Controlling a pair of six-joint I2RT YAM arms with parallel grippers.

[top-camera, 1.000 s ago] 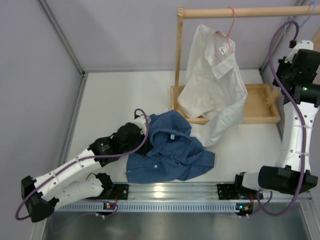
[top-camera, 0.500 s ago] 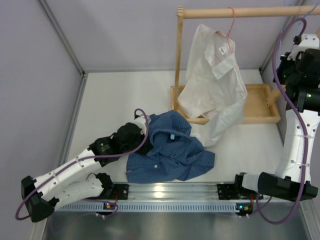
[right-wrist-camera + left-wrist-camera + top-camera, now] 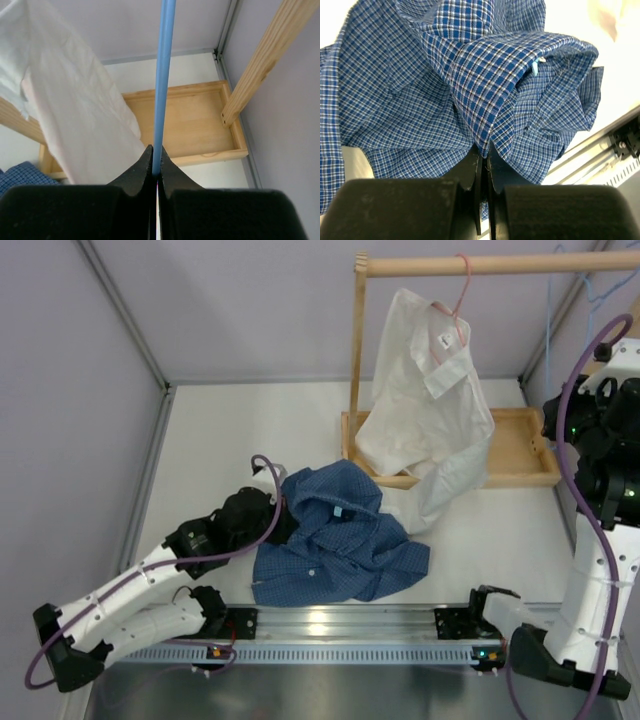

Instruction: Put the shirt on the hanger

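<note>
The shirt (image 3: pixel 335 545) lies in a rumpled heap on the white table (image 3: pixel 230 430), near the front edge and just behind the ribbed metal rail (image 3: pixel 340 620) that carries the arm bases. Its cloth is a fine blue and white check, soft and deeply creased. A small pale blue tag sits inside the folded collar, and a few white buttons show along the front.

The left end effector (image 3: pixel 484 150) is pressed together on a raised fold of this checked cloth at the heap's left side. The fabric tents up and away from the two smooth black fingers.

The right end effector (image 3: pixel 155 162) is high at the far right, pinching the hanger (image 3: pixel 162 75). The hanger is a thin, smooth, light blue wire that runs straight up out of the closed black fingers. From above, only faint blue lines of it show against the grey wall by the rack's right post.

Behind the blue shirt, a white shirt (image 3: pixel 425 390) of crinkled cloth hangs from a pink hanger (image 3: pixel 462 285) hooked over a round wooden rail (image 3: pixel 480 265). Its hem and one sleeve drape over the rim of a shallow wooden tray (image 3: pixel 520 445) at the rack's foot.
</note>
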